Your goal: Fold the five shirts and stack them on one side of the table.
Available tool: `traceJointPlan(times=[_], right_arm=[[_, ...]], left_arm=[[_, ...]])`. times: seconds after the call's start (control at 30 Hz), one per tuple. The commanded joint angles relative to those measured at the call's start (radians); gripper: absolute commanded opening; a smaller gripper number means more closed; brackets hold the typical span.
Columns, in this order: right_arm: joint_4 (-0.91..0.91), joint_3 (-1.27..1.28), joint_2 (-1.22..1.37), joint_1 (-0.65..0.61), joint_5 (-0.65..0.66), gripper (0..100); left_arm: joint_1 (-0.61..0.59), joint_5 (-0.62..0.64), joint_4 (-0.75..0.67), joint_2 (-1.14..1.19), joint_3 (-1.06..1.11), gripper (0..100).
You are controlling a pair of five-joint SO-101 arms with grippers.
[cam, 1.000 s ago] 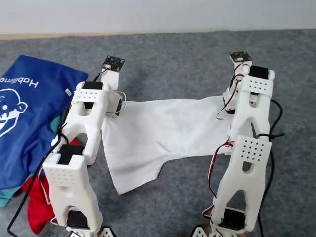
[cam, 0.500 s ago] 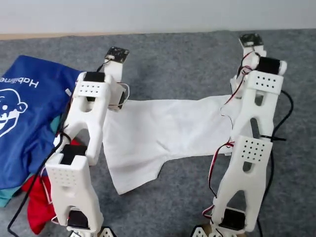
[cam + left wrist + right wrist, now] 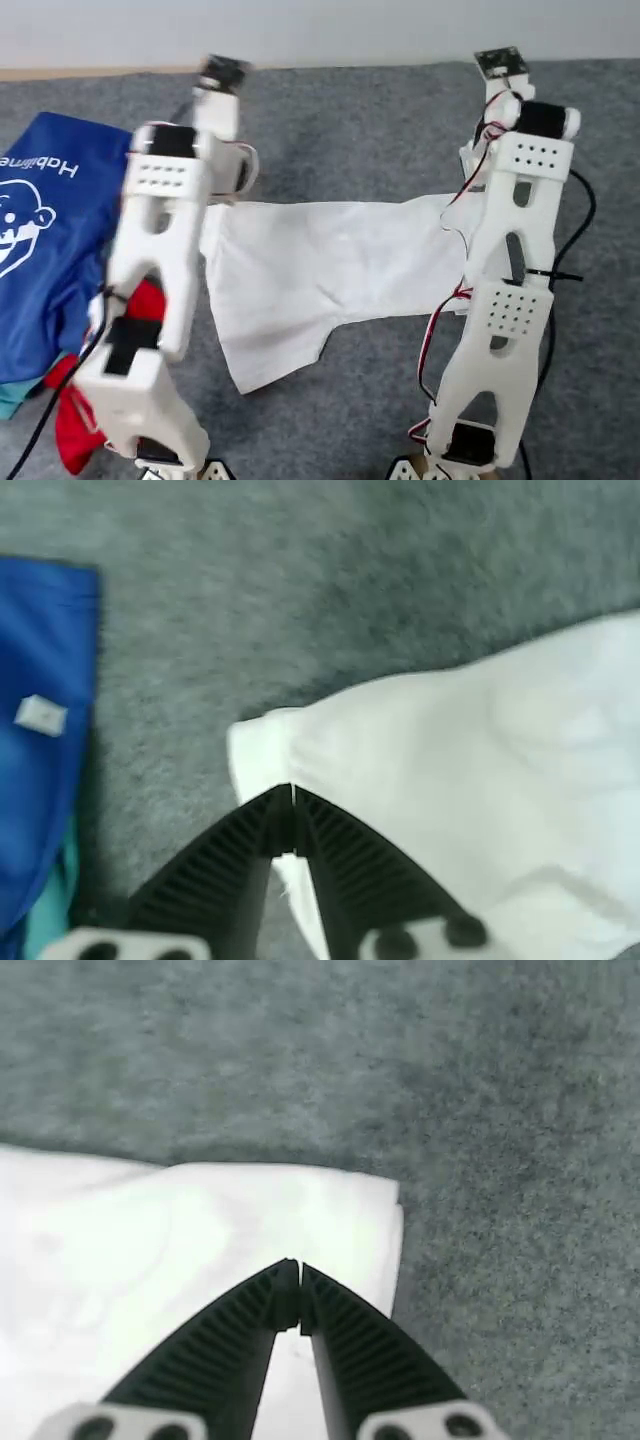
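I'm looking down on a grey carpeted bench (image 3: pixel 380 110). Closest to me, by the near left corner, a crumpled red shirt (image 3: pixel 68 440) and a teal shirt (image 3: pixel 12 398) poke out from under a blue printed shirt (image 3: pixel 55 235) lying along the left edge. Mid-bench, a white cotton shirt (image 3: pixel 330 270) lies spread out. At its far left corner my left claw (image 3: pixel 293 820) is pinched together, empty, above the cloth. At its far right corner my right claw (image 3: pixel 300 1295) is likewise shut and empty above the fabric.
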Motion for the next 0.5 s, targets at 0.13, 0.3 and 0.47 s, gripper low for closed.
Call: traceJointPlan(times=[0.13,0.3,0.47], right_arm=[[0.042,0.417,-0.415,-0.177,0.086,0.9],[0.042,0.643,-0.516,-0.357,0.086,0.9],[0.041,0.695,-0.493,-0.562,0.086,3.8]], left_arm=[[-0.250,0.017,0.011,-0.281,0.177,0],[-0.448,-0.049,0.006,-0.390,0.311,0],[-0.606,-0.083,0.005,-0.468,0.397,0]])
